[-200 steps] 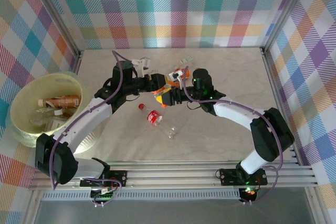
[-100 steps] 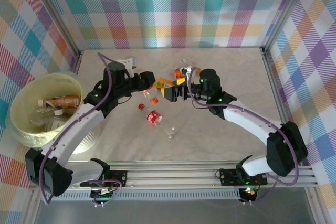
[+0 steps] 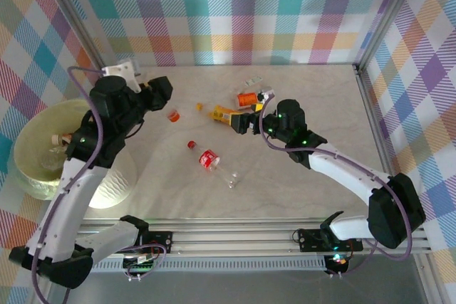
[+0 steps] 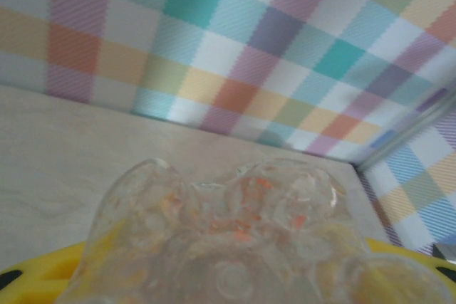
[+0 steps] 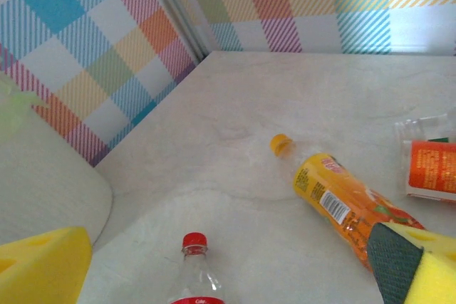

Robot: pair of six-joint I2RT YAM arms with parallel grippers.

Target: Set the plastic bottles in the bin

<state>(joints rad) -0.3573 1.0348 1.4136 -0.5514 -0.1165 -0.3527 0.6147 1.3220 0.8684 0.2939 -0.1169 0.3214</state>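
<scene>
My left gripper (image 3: 164, 97) is raised over the table's far left, to the right of the bin (image 3: 28, 169), and is shut on a clear plastic bottle (image 4: 228, 233). That bottle's orange cap end (image 3: 173, 114) hangs below the jaws. My right gripper (image 3: 246, 122) stands open over the table's middle. Between its yellow pads (image 5: 43, 265) I see an orange-labelled bottle (image 5: 335, 201) and a red-capped clear bottle (image 5: 194, 268), both lying on the table. The pale yellow bin holds several bottles (image 3: 57, 151).
A short orange-labelled container (image 3: 247, 99) and a small clear piece (image 3: 253, 81) lie near the back of the table. Checked walls close in the table on three sides. The left arm's forearm passes over the bin's right rim.
My left arm has swung left toward the bin with the clear bottle in its jaws. My right gripper has opened and drawn back to the right, leaving the orange-labelled bottle on the table.
</scene>
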